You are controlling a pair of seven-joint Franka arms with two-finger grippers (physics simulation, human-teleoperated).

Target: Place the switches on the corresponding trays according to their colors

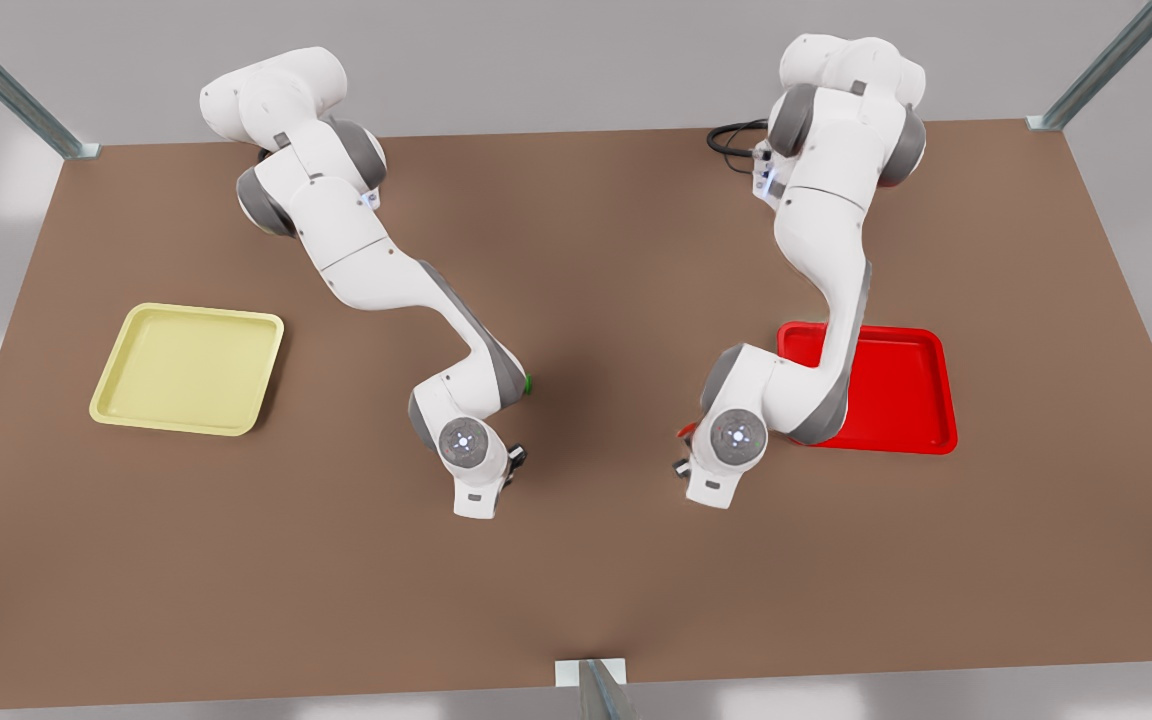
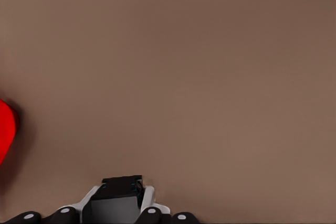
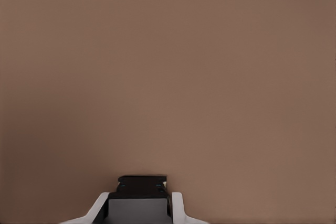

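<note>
Both arms reach low over the tabletop (image 1: 576, 580) centre: left gripper (image 1: 682, 466) near the red tray (image 1: 926, 400), right gripper (image 1: 516, 460) alongside. Jaws' state cannot be told.

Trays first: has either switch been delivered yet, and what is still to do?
Nothing is delivered: the yellow tray is bare, and so is the visible part of the red tray. In hand: the left claw, low beside the red tray, shows a dark boxy body at it; the right claw, low mid-table, shows another dark body. Whether either is gripped is unclear. Left: both placements.
</note>
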